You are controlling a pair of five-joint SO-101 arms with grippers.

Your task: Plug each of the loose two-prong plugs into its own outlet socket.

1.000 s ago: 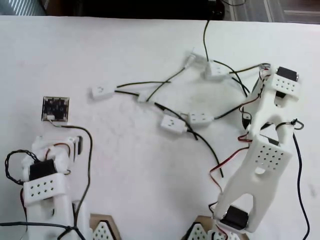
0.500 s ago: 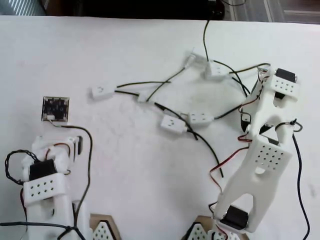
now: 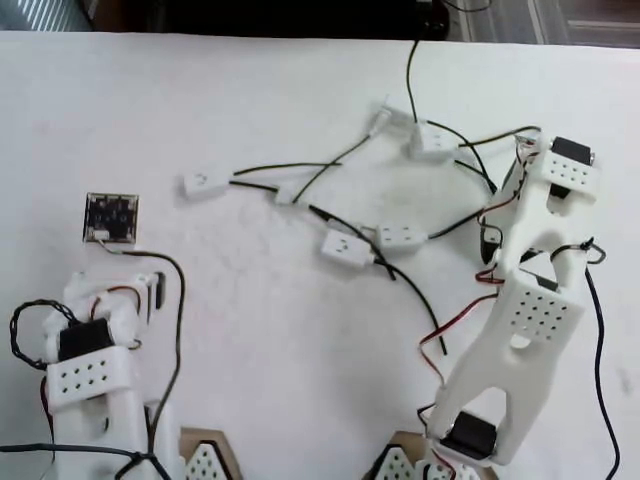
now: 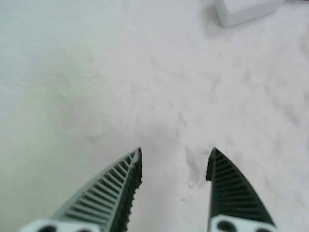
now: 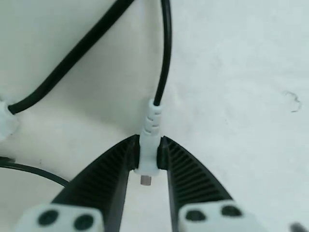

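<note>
- White plug (image 5: 147,153) is pinched between the fingers of the right gripper (image 5: 148,143), over the table (image 5: 241,72). Its long axis runs in line with the fingers. One metal prong (image 5: 145,180) points back toward the wrist. Its black cord (image 5: 164,58) leaves the other end, heading away from the gripper.
- Left gripper (image 4: 175,153) hangs over bare table with its fingers spread and nothing between them. A white block (image 4: 244,9) lies well beyond the tips.
- From above, the left arm (image 3: 88,370) sits at the near left of the table. The right arm (image 3: 530,320) stands along the right side, with its wrist (image 3: 562,172) farther out.
- The small dark board at the end of the left arm is its wrist camera, with a cable curling back from it.
- At mid-table a socket (image 3: 342,247) with a two-hole face lies just beside a dotted block (image 3: 402,235). Black cords run from both.
- Farther out and toward the left arm's side, a left socket (image 3: 203,184) lies with its long axis across the table. Its cord leaves the end that faces the right arm's side.
- Near it a loose plug (image 3: 288,193) lies where cords cross. It is too small to tell which way its prongs point.
- Farthest out, a far block (image 3: 432,138) lies just beside a far plug (image 3: 382,120). A far cord (image 3: 410,70) runs from there off the back edge.
</note>
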